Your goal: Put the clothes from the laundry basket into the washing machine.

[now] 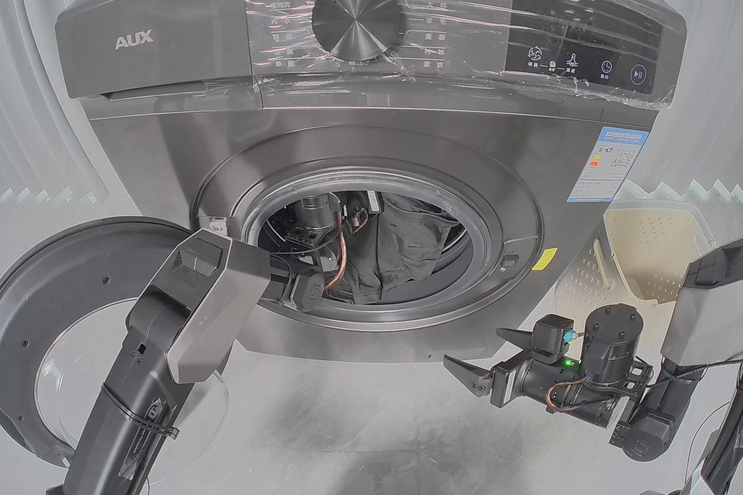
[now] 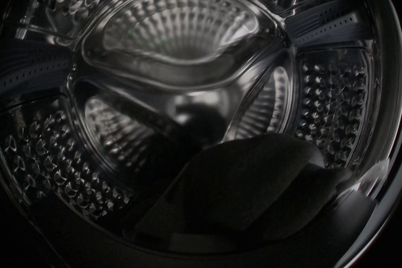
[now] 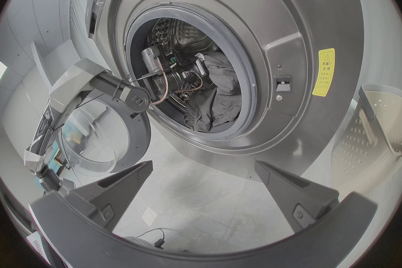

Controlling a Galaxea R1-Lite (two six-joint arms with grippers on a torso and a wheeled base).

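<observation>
The left tool (image 3: 196,71) sits inside the drum (image 2: 180,30) of the washing machine (image 1: 433,156), its wrist through the round opening. It is still nearly closed on the cloth. Just beside it a dark grey garment (image 1: 402,241) hangs bunched at the mouth of the opening, its lower folds lying on the door seal (image 3: 245,72); the left wrist view shows a dark fold of it low in the drum. The right tool (image 1: 486,356) hangs open and empty in front of the machine, below the opening and near the cream laundry basket (image 1: 658,241), which stands at the machine's right; the part of the basket in view holds no clothes

I judge the step in hand to be loading this garment. The next move calls for letting go deep inside and drawing the left arm back without dragging the cloth out over the seal, so the open door (image 1: 77,303) on the left can later shut

As for writing, there is lettering on the drawer front (image 1: 147,48), characters around the dial (image 1: 357,18) under plastic film, icons on the touch panel (image 1: 588,44), a blue energy label (image 1: 617,160) and a yellow warning sticker (image 3: 323,72)
</observation>
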